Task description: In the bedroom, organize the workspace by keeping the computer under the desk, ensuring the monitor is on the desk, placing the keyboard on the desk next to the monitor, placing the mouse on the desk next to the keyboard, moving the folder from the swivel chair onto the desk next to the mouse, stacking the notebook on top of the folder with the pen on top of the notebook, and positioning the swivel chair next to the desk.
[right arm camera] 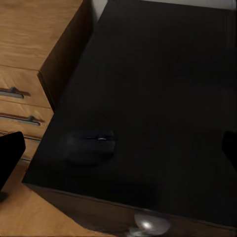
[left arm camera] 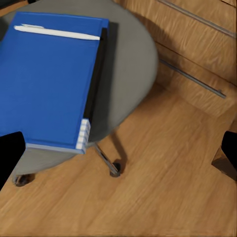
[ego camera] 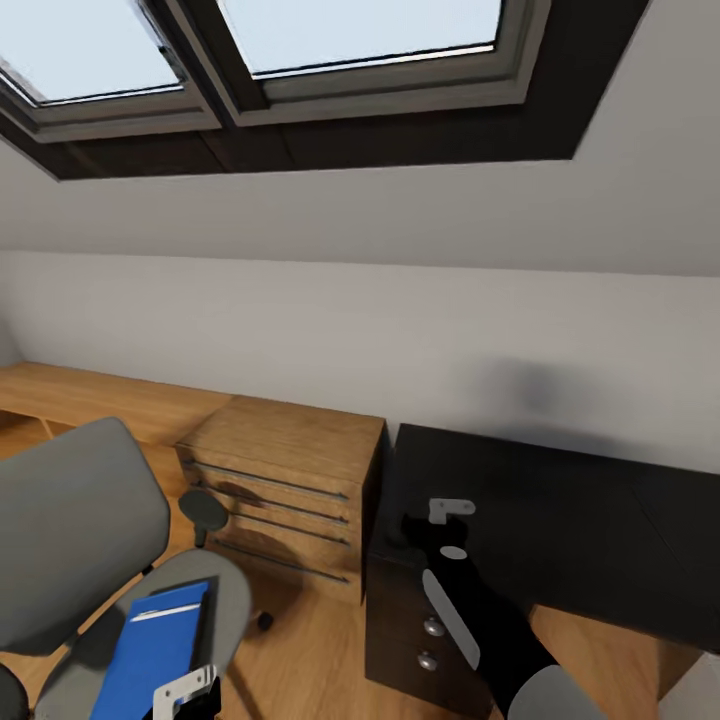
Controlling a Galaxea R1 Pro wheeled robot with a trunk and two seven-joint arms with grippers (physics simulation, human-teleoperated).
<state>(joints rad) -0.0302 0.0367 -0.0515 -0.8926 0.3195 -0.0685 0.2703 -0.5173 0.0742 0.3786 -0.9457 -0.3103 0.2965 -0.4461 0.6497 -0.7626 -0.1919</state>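
The folder (ego camera: 158, 643) lies flat on the grey seat of the chair (ego camera: 75, 530) at the lower left of the head view, a white pen (left arm camera: 57, 32) resting across its far end. In the left wrist view a thin dark slab, perhaps the notebook (left arm camera: 97, 74), runs along the folder's long edge, though I cannot tell for sure. The left gripper (ego camera: 187, 693) hangs just over the folder's near end; its dark fingertips (left arm camera: 10, 153) sit wide apart at the frame edges, holding nothing.

The mouse (right arm camera: 90, 144) sits on a black surface near the corner closest to the camera in the right wrist view. The right gripper (ego camera: 440, 522) hovers over it at the centre of the head view, fingers spread wide and empty.

That black top belongs to the desk (ego camera: 560, 520), which stretches to the lower right; under its left end are black drawers with round silver knobs (ego camera: 432, 627). A wooden drawer chest (ego camera: 285, 490) stands between chair and desk, close against the desk's side. A low wooden bench (ego camera: 90, 395) runs along the grey wall at mid-left, and a dark-framed skylight (ego camera: 300, 70) fills the top.
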